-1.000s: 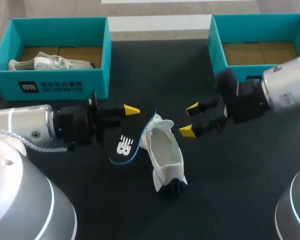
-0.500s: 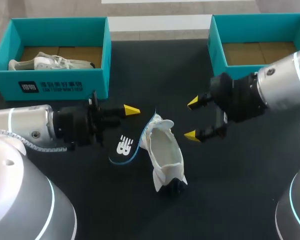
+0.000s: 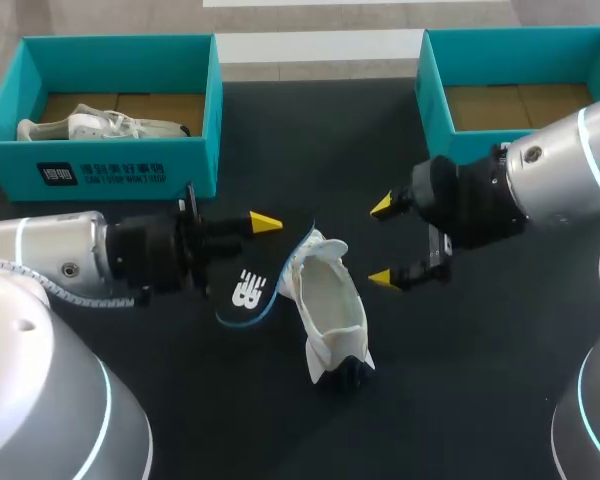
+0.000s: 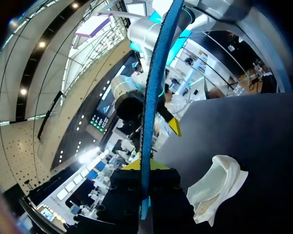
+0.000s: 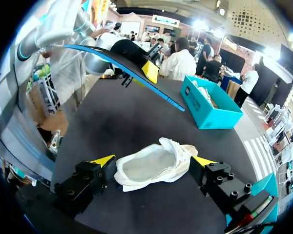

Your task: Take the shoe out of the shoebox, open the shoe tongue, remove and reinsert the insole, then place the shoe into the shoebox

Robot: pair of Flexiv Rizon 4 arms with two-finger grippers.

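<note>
A white shoe (image 3: 330, 305) stands upright on the dark table. Its black insole (image 3: 245, 295), blue-edged with a white logo, hangs just left of the shoe, out of it. My left gripper (image 3: 260, 225) is shut on the insole. In the left wrist view the insole's blue edge (image 4: 154, 83) runs up from between the left gripper (image 4: 144, 168) fingers, with the shoe (image 4: 215, 187) beside it. My right gripper (image 3: 382, 242) stands open right of the shoe. From the right wrist the shoe (image 5: 154, 165) lies ahead of the right gripper (image 5: 152, 161), framed by its spread fingers, untouched.
A teal shoebox (image 3: 110, 170) at the back left holds another white shoe (image 3: 100, 125). A second teal shoebox (image 3: 435, 110) at the back right shows only its cardboard floor. The dark tabletop (image 3: 450, 380) lies bare in front of the shoe.
My right gripper has turned at the wrist and drawn slightly back to the right, its fingers still spread. The left arm, insole and shoe have stayed put.
</note>
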